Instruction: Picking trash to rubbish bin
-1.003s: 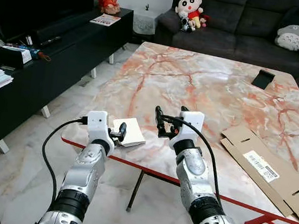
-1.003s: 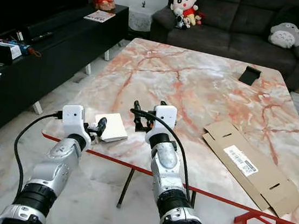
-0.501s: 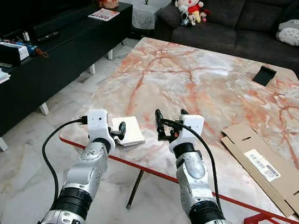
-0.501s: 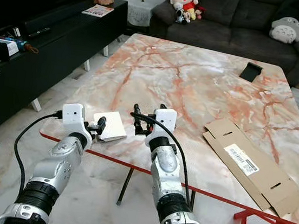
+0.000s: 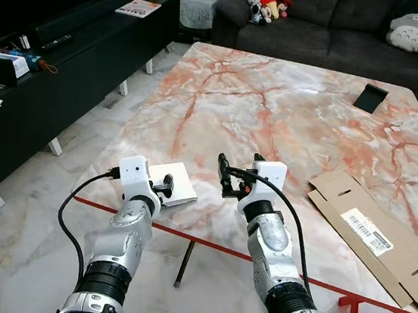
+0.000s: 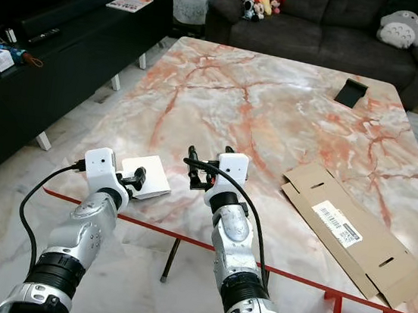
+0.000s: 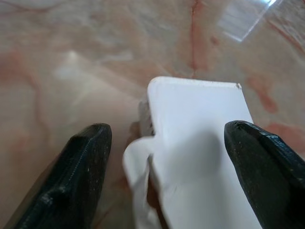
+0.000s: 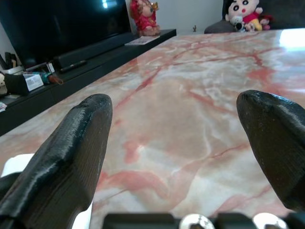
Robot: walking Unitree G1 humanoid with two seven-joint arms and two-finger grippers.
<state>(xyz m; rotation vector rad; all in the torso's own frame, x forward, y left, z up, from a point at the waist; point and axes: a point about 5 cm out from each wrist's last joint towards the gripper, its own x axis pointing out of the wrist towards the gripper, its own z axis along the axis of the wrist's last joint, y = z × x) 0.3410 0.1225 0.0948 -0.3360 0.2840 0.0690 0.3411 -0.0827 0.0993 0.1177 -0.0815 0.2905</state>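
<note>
A flat white piece of trash (image 5: 178, 182) lies on the marble table (image 5: 297, 121) near its front left corner. My left gripper (image 5: 166, 188) is at the piece's near edge, open. In the left wrist view the white piece (image 7: 200, 143) sits between the two black fingers (image 7: 81, 171), which stand apart on either side of it. My right gripper (image 5: 238, 177) hovers just above the table to the right of the piece, open with nothing between its fingers (image 8: 71, 152).
A flattened cardboard box (image 5: 372, 226) with a label lies at the table's front right. A small black object (image 5: 369, 98) stands at the far right. A dark sofa (image 5: 339, 27) is behind the table and a black TV console (image 5: 54, 53) runs along the left.
The whole view has shifted as the camera moved, with the table now higher in view. Both grippers keep about the same places relative to the white piece.
</note>
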